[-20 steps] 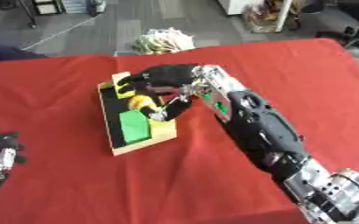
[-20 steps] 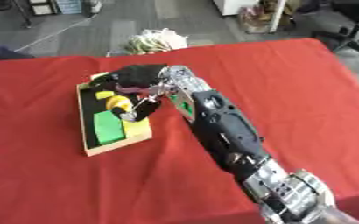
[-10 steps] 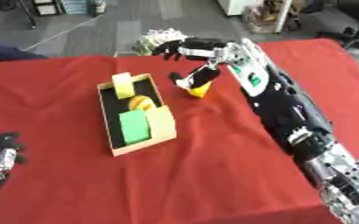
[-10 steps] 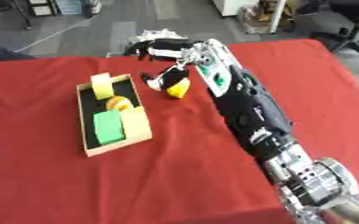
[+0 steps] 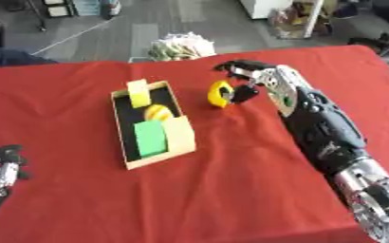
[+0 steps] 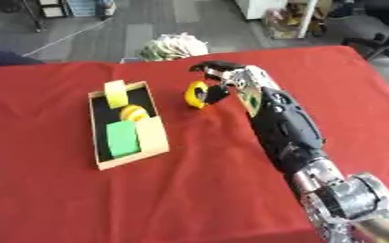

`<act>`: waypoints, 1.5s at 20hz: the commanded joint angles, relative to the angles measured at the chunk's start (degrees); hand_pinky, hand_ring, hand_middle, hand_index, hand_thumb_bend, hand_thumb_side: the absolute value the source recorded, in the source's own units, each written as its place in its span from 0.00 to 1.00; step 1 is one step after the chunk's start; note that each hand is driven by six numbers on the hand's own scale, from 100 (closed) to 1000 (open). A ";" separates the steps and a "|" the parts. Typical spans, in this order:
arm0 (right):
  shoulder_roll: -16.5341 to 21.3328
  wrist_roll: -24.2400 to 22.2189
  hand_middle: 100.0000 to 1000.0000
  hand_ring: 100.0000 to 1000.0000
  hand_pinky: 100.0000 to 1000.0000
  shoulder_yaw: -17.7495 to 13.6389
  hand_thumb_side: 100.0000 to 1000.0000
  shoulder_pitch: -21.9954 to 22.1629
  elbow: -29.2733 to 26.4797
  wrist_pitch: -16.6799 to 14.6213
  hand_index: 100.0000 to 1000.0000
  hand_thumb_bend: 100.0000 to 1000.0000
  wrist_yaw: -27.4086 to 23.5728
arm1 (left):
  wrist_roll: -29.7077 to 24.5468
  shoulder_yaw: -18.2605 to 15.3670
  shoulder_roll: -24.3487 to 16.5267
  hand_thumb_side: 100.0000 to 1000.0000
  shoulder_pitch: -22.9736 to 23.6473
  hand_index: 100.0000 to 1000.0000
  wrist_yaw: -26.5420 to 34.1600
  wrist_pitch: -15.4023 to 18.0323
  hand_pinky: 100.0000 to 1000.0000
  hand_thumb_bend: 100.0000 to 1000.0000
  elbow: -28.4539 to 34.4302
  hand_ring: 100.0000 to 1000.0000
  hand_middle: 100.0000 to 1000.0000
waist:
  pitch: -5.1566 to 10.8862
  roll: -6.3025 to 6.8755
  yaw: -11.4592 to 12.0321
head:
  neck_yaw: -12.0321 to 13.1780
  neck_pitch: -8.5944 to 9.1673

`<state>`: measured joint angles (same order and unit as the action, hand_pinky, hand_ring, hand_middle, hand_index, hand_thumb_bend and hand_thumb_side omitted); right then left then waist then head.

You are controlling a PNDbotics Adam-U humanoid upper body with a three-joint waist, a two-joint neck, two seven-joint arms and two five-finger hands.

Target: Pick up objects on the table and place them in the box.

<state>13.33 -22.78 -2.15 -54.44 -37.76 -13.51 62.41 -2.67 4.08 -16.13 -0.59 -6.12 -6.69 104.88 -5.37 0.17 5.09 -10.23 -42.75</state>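
A cardboard box (image 5: 130, 162) with a dark inside lies left of centre on the red table. In it are a green block (image 5: 151, 138), a round yellow-orange thing (image 5: 156, 112), and pale yellow pieces at its far end and right side. To the right of the box a yellow rounded object (image 5: 218, 93) stands on the cloth. My right hand (image 5: 249, 77) reaches in from the right, its fingers arched over the yellow object and its thumb against the object's right side. My left hand (image 5: 0, 167) rests at the lower left edge, fingers relaxed.
The red cloth (image 5: 214, 190) covers the whole table. A pale crumpled bundle (image 5: 181, 46) lies just beyond the far edge. Office furniture stands on the floor at the back right.
My right hand has left the box, swung right to the yellow object and is open beside it. The box's contents and my left hand are as before.
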 commanded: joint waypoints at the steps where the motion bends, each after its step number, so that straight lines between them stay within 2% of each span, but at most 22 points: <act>1: 0.16 1.82 0.92 0.85 0.78 -0.75 0.14 -0.92 1.50 1.03 0.99 0.00 2.93 | -0.32 -0.12 -0.55 0.61 -0.55 0.76 0.18 0.12 0.71 0.00 0.69 0.48 0.52 | 1.26 0.86 0.37 | -0.49 0.62; 3: -0.10 2.86 0.83 0.80 0.74 -0.85 0.15 -0.71 2.15 1.49 0.96 0.00 4.43 | -0.31 -0.15 -0.55 0.61 -0.51 0.76 0.20 0.08 0.71 0.00 0.72 0.48 0.52 | 1.17 0.93 0.67 | -0.70 0.56; 5: -0.38 4.40 0.71 0.70 0.68 -0.95 0.16 -0.49 2.39 1.95 0.90 0.00 5.76 | -0.29 -0.14 -0.49 0.61 -0.52 0.76 0.22 0.05 0.71 0.00 0.72 0.48 0.52 | 1.13 0.96 0.85 | -0.88 0.44; 7: -0.56 7.01 0.51 0.58 0.62 -1.12 0.15 -0.33 2.06 2.30 0.76 0.00 6.61 | -0.31 -0.10 -0.43 0.61 -0.50 0.76 0.24 0.04 0.71 0.00 0.68 0.48 0.52 | 1.13 0.94 0.95 | -1.03 0.33; 8: -0.61 8.93 0.42 0.51 0.57 -1.21 0.14 -0.33 1.57 2.47 0.63 0.00 6.78 | -0.29 -0.12 -0.43 0.61 -0.49 0.76 0.24 0.03 0.71 0.00 0.65 0.48 0.52 | 1.14 0.91 0.98 | -1.07 0.34; 11: -0.79 15.37 0.27 0.40 0.47 -1.06 0.07 -0.52 -0.86 1.88 0.47 0.00 5.42 | -0.12 -0.22 -0.48 0.61 -0.47 0.76 0.24 0.04 0.71 0.00 0.63 0.48 0.52 | 1.20 0.80 1.01 | -1.06 0.36; 15: -1.36 20.28 0.24 0.37 0.44 0.87 0.03 -1.40 -6.23 -1.18 0.45 0.00 -1.74 | 0.10 -0.30 -0.46 0.61 -0.51 0.76 0.23 0.04 0.71 0.00 0.57 0.48 0.52 | 1.26 0.64 1.05 | -1.07 0.34; 17: -2.10 19.83 0.24 0.38 0.44 2.75 0.03 -1.97 -8.81 -2.79 0.46 0.00 -5.95 | 0.13 -0.27 -0.43 0.61 -0.53 0.76 0.22 0.05 0.71 0.00 0.53 0.48 0.52 | 1.28 0.60 1.23 | -1.20 0.30; 20: -4.14 16.33 0.27 0.40 0.47 5.67 0.05 -2.65 -10.75 -4.84 0.48 0.00 -9.98 | 0.06 -0.12 -0.39 0.61 -0.59 0.76 0.26 0.07 0.71 0.00 0.50 0.48 0.52 | 1.30 0.64 1.74 | -1.55 0.26; 22: -5.95 13.94 0.28 0.42 0.48 6.91 0.06 -2.94 -10.61 -5.94 0.49 0.00 -10.39 | -0.12 0.08 -0.32 0.61 -0.67 0.76 0.32 0.08 0.71 0.00 0.49 0.48 0.52 | 1.31 0.74 2.22 | -1.88 0.20; 23: -6.89 13.01 0.28 0.42 0.49 7.26 0.01 -2.96 -10.24 -6.36 0.49 0.00 -10.01 | -0.23 0.18 -0.29 0.61 -0.70 0.76 0.34 0.08 0.71 0.00 0.48 0.48 0.52 | 1.30 0.82 2.49 | -2.02 0.20; 24: -7.84 12.28 0.29 0.43 0.49 7.46 0.07 -2.89 -9.71 -6.68 0.50 0.00 -9.43 | -0.33 0.26 -0.28 0.61 -0.74 0.76 0.33 0.06 0.71 0.00 0.50 0.48 0.52 | 1.30 0.89 2.82 | -2.21 0.21; 27: -10.37 11.44 0.31 0.44 0.50 7.35 0.08 -2.56 -7.91 -7.06 0.52 0.00 -6.80 | -0.58 0.51 -0.38 0.61 -0.93 0.76 0.44 0.08 0.71 0.00 0.58 0.48 0.52 | 1.26 0.84 3.94 | -2.83 0.23; 30: -11.93 11.97 0.38 0.48 0.53 7.08 0.08 -2.22 -6.56 -7.17 0.58 0.00 -3.41 | -0.75 0.66 -0.41 0.61 -0.98 0.76 0.51 0.07 0.71 0.00 0.59 0.48 0.52 | 1.25 0.82 4.74 | -3.12 0.24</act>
<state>1.62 -10.86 5.17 -55.53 -44.19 -20.54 57.69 -3.18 4.80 -16.08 -0.98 -6.03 -6.72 104.88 -5.37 0.19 9.84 -13.12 -42.77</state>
